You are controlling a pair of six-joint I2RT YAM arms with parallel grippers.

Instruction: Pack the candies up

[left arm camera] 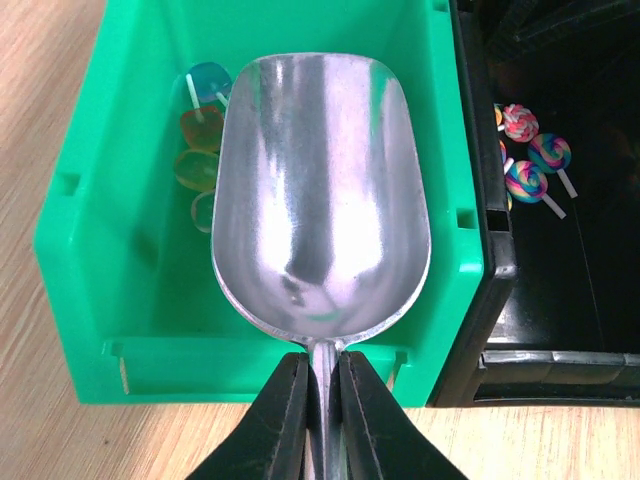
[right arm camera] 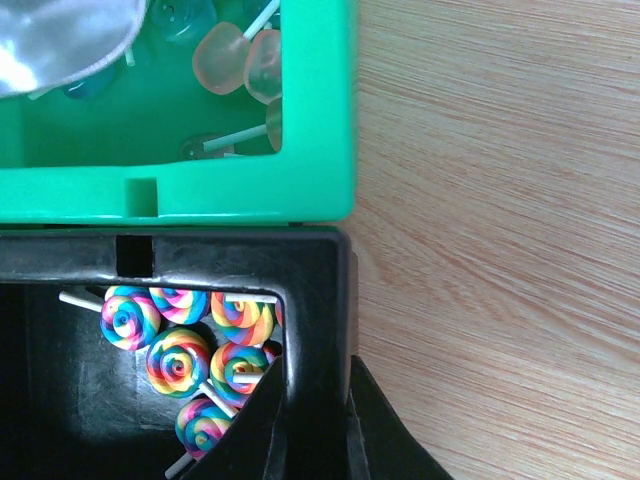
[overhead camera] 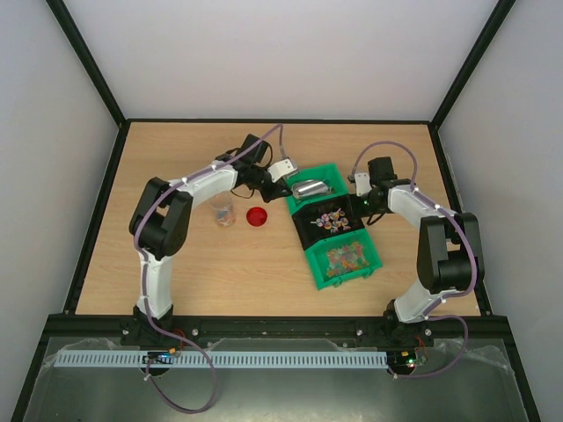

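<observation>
Nearest the arms' bases, the candies (overhead camera: 343, 257) lie heaped in the near green bin (overhead camera: 314, 265), with neither arm on them, so we judge the packing to be at its scooping step with nothing lifted yet. Just beyond, touching that bin, stands the black bin (right arm camera: 310, 262) with its swirl lollipops (right arm camera: 178, 362). The right claw (right arm camera: 314, 405) is closed almost fully over this bin's right wall, one finger inside and one outside (black on black, so we read the grip as likely rather than certain), which looks to us like bracing the row. Off to the left on the bench (overhead camera: 202, 272), well apart from the bins, a small clear jar (overhead camera: 223, 214) sits with the red lid (overhead camera: 257, 217) just beside it. Farthest out, the left claw (left arm camera: 322, 365) is pinched tight on the handle of the silver scoop (left arm camera: 320, 190). The scoop's bowl is empty and hangs over the far green bin (left arm camera: 80, 230), above a few translucent lollipops (left arm camera: 200, 160). The next move, as we see it, calls for drawing the scoop to the left side of the far green bin and lifting level. Then comes a slow pour, since the jar's mouth looks narrower than the bowl.
</observation>
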